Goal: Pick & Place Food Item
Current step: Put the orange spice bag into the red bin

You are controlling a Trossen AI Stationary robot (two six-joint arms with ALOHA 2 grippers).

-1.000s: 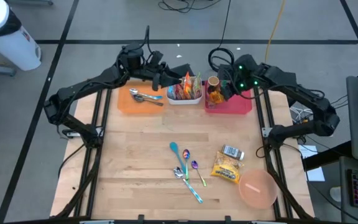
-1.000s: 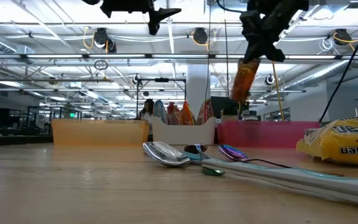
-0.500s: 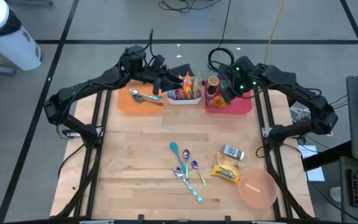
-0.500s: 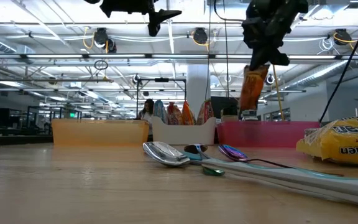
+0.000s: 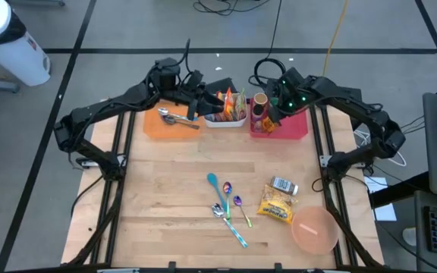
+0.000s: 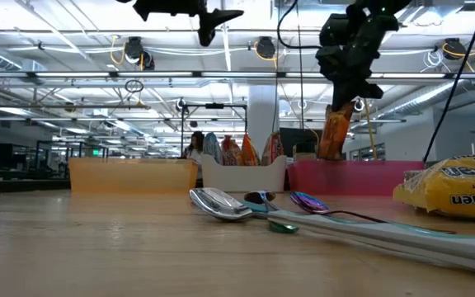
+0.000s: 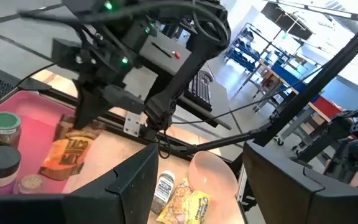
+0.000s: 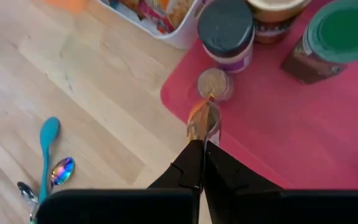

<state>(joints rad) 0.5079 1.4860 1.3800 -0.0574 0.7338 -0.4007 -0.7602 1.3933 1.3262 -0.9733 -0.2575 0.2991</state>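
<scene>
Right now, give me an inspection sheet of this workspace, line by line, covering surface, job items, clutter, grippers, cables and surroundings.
Surface: wooden table, no spills seen.
Job's things: orange snack packet hanging over the pink tray; tray already holds jars. Yellow ramen packet and a small tin lie on the table's near right.
Clutter: spoons mid-table; pink bowl near right corner; orange tray with cutlery; white bin of packets.
Grippers: right gripper shut on the orange snack packet; left gripper open, empty, raised beside the white bin.
Cables: black loops behind the right arm, yellow cord on the floor.
Surroundings: grey floor, open workshop behind.
</scene>
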